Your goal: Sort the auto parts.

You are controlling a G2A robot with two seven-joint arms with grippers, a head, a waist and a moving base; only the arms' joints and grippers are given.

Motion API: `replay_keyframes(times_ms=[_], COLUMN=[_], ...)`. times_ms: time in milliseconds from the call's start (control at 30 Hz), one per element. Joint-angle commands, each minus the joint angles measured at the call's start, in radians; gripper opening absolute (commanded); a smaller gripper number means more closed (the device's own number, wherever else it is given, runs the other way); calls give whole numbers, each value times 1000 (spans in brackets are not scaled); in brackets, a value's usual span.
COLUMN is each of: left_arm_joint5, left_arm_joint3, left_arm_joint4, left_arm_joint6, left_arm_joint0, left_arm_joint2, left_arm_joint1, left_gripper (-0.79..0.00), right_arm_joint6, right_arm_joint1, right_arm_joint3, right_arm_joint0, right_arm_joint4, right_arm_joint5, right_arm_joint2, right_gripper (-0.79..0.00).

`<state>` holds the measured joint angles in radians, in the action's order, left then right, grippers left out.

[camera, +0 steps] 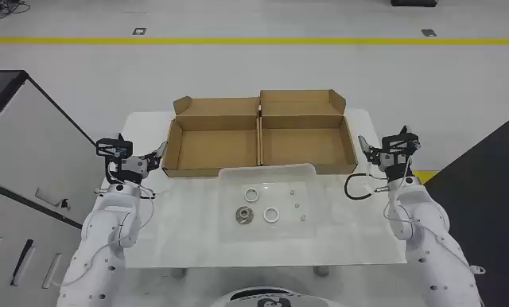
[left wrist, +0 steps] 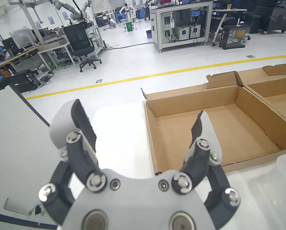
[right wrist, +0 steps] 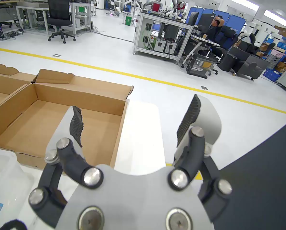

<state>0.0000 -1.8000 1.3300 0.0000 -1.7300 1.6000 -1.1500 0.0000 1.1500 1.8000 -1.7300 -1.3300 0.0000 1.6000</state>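
A clear plastic tray (camera: 231, 176) in the middle of the white table holds the auto parts: two white rings (camera: 251, 194) (camera: 271, 215), a grey metal flanged part (camera: 242, 216) and some small bits (camera: 296, 202). Behind it stand two open cardboard boxes, left (camera: 211, 147) and right (camera: 307, 145), both with bare floors. My left gripper (camera: 157, 155) (left wrist: 138, 120) hangs open at the left box's outer front corner. My right gripper (camera: 365, 151) (right wrist: 135, 118) hangs open beside the right box's outer wall. Nothing is between either pair of fingers.
A grey panel (camera: 40, 140) leans off the table's left side. A dark mat (camera: 477, 180) lies on the floor to the right. A black cable (camera: 355, 188) loops by the right arm. The table front of the tray is bare white surface.
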Motion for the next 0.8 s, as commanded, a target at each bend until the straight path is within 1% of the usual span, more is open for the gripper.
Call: replay_keyframes(times_ms=[0,200,300,400,500,700,767], left_arm_joint5=[0,0,0,0,0,0,0], left_arm_joint3=[0,0,0,0,0,0,0], left_arm_joint4=[0,0,0,0,0,0,0], left_arm_joint6=[0,0,0,0,0,0,0], left_arm_joint0=[0,0,0,0,0,0,0], left_arm_joint2=[0,0,0,0,0,0,0], left_arm_joint1=[0,0,0,0,0,0,0], left_gripper=[0,0,0,0,0,0,0], right_arm_joint6=[0,0,11,91,196,448,532], right_arm_joint1=[0,0,-2,-7,-12,-31,-38], right_arm_joint3=[0,0,24,100,178,291,310], right_arm_joint0=[0,0,11,16,13,36,54], right_arm_joint4=[0,0,9,59,139,293,356], right_arm_joint5=[0,0,-34,-122,-217,-449,-505], right_arm_joint2=[0,0,15,45,77,135,147], right_gripper=[0,0,0,0,0,0,0])
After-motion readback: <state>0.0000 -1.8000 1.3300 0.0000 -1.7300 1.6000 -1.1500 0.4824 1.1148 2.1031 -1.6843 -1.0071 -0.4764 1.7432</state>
